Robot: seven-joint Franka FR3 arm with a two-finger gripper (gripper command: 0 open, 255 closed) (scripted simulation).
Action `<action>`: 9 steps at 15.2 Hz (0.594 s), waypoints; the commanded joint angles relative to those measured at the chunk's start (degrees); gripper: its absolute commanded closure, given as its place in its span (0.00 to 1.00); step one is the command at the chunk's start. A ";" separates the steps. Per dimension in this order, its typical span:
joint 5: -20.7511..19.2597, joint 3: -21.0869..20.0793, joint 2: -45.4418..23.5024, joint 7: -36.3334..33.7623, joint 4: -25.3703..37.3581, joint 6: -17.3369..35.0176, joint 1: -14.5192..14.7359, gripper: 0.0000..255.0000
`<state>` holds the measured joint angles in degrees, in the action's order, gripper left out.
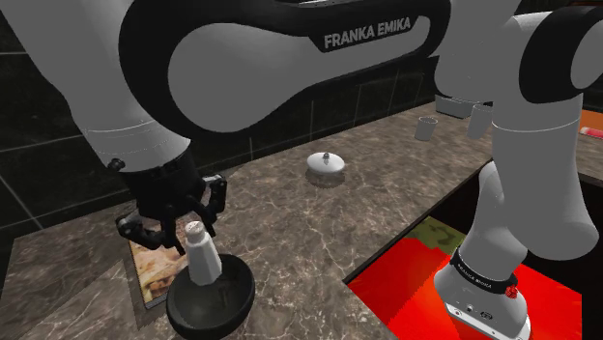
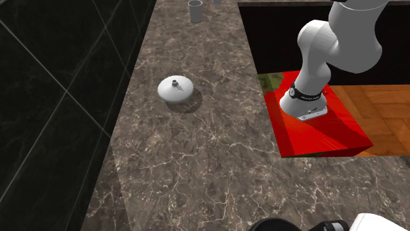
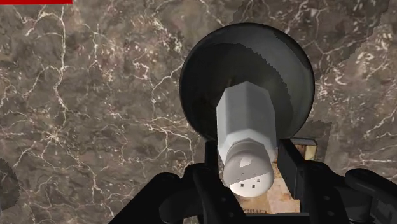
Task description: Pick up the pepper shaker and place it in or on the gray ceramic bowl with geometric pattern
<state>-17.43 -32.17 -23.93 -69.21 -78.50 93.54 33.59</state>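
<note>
The white pepper shaker [image 1: 201,256] stands in the dark bowl [image 1: 237,290], at seven o'clock from the white domed lid [image 1: 327,165] in the shoulder view. The gripper [image 3: 250,151] brackets its cap closely; whether it is actually clamping, I cannot tell.

A dark brown marbled countertop [image 1: 290,222] with pale veins runs along a black tiled wall and carries everything here. Directly below the gripper [image 1: 188,227] a dark, glossy round bowl [image 1: 232,295] stands on the stone. A flat printed card [image 1: 145,266] in tan and cream lies on the counter touching the bowl, partly under the gripper. Well apart from the gripper, further along the counter, a white domed lid [image 1: 327,166] with a small knob rests flat on the stone, and beyond it, farther still from the gripper, stands a small grey cup [image 1: 426,127].
</note>
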 commanded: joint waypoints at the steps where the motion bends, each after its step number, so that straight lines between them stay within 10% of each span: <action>1: 0.04 0.03 0.19 -0.18 -1.88 1.70 -0.33 1.00; 9: -0.29 0.23 -0.09 -0.85 -6.22 6.17 -0.84 1.00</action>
<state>-17.67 -31.94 -23.97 -70.01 -84.62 99.54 32.72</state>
